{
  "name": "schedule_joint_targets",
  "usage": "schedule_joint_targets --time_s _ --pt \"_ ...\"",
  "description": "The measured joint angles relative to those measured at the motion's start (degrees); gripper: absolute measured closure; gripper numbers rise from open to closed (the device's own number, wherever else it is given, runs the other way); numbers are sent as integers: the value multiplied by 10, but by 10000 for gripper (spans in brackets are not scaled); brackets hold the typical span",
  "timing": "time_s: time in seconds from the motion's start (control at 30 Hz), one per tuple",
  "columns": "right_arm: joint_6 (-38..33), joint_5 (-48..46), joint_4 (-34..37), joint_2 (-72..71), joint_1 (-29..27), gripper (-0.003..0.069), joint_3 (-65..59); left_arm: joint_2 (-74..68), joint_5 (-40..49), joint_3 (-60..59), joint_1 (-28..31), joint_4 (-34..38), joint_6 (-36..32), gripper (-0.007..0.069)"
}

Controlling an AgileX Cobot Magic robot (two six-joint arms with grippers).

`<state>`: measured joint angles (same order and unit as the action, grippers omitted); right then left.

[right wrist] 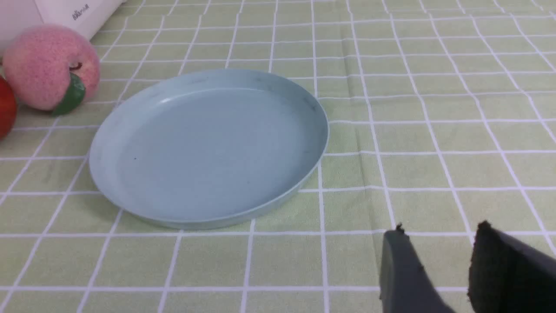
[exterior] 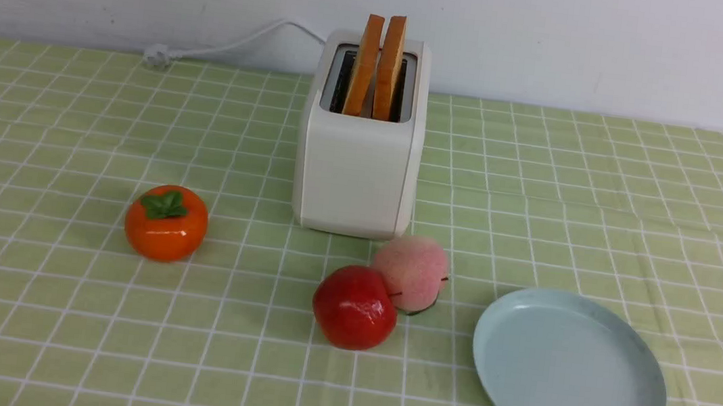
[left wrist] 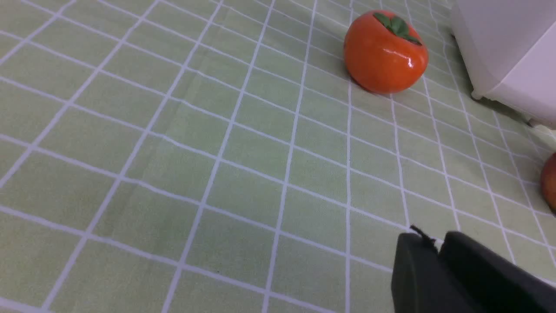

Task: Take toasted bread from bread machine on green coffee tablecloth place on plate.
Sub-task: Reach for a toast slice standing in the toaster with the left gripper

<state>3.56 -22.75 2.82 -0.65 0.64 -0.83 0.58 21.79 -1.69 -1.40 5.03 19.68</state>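
Note:
Two slices of toasted bread (exterior: 377, 65) stand upright in the slots of the cream-white bread machine (exterior: 358, 162) at the back middle of the green coffee tablecloth (exterior: 50, 304). The pale blue plate (exterior: 568, 373) lies bare at the front right, and it also shows in the right wrist view (right wrist: 208, 148). Neither gripper shows in the front view. My left gripper (left wrist: 436, 243) is shut and empty, low over the cloth, short of the bread machine's corner (left wrist: 508, 56). My right gripper (right wrist: 438, 234) is open and empty, beside the plate.
An orange persimmon (exterior: 166, 223) sits left of the bread machine and shows in the left wrist view (left wrist: 384, 52). A red apple (exterior: 354, 306) and a pink peach (exterior: 411, 271) lie touching in front of it. A white power cord (exterior: 230, 45) runs along the back wall.

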Motion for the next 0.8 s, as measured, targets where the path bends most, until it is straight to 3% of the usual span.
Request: schedule_joint_targets --time_s 0.8 --pt "0 0 1 0 0 419 0 0 0 0 0 0 0 532"
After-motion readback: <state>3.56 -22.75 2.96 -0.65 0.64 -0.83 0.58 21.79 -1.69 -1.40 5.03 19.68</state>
